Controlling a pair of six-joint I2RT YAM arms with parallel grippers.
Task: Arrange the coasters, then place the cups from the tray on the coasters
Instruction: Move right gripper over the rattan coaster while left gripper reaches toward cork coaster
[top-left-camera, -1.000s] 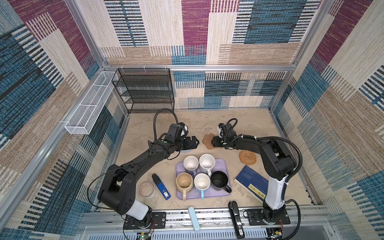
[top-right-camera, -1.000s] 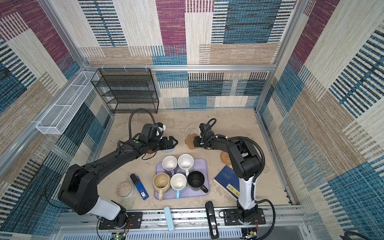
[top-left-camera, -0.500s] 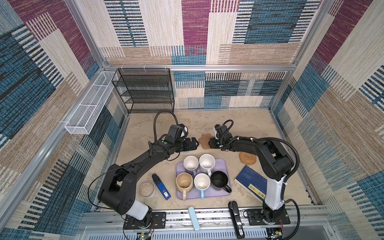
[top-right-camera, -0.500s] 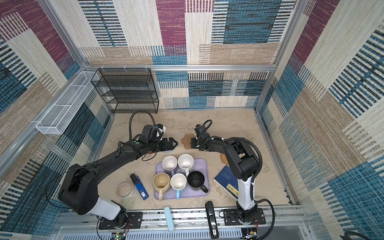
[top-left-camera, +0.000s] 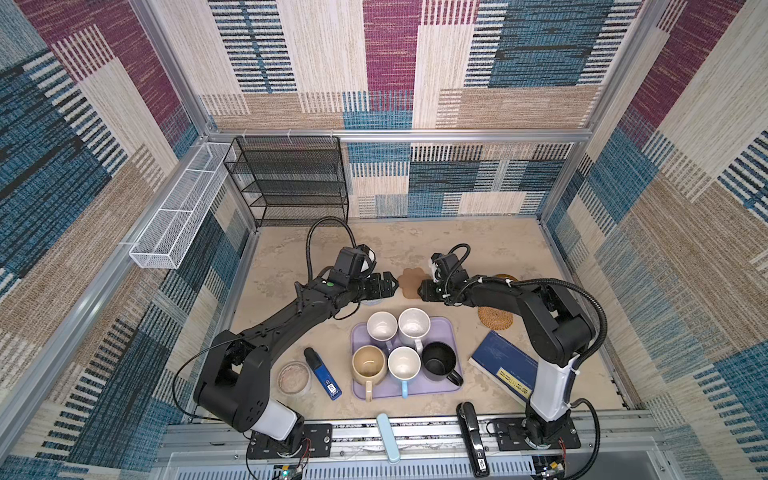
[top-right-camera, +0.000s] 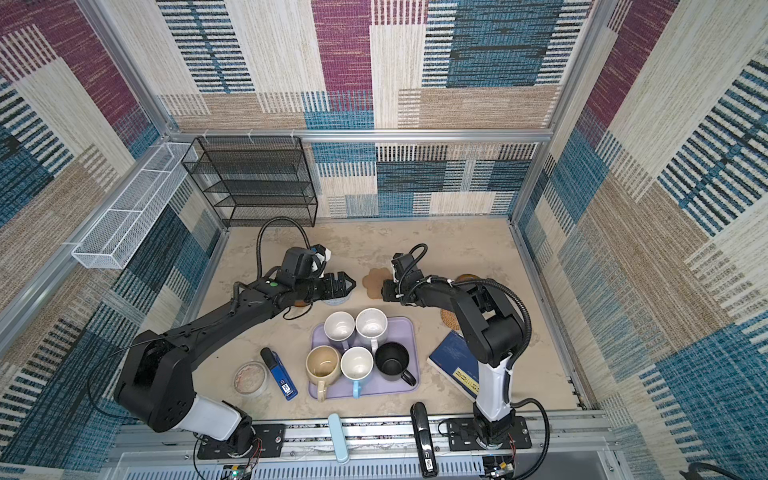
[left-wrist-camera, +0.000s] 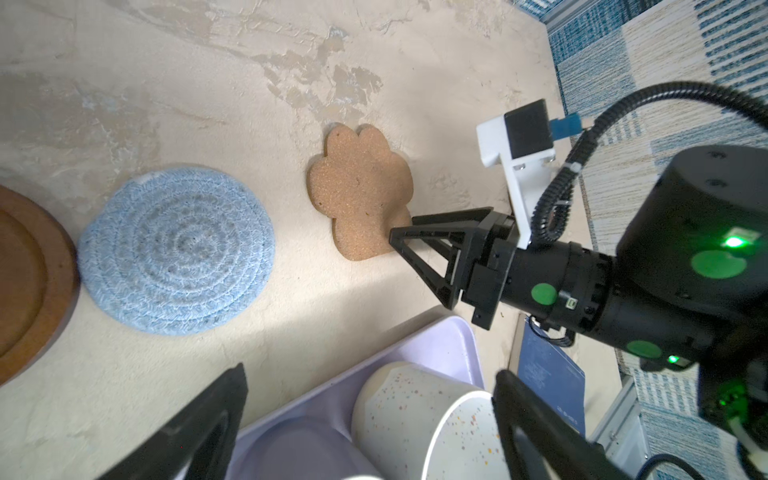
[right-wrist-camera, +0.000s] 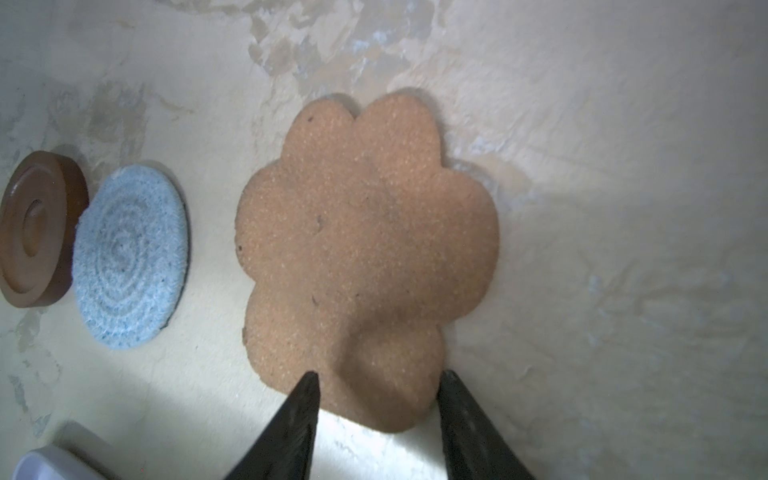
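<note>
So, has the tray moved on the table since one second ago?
No. In both top views the tray lies in the same place, with the same gap to the book on its right.

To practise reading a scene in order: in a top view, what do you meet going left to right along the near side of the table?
Round clear dish, blue-and-black stick, lavender tray, dark blue book.
</note>
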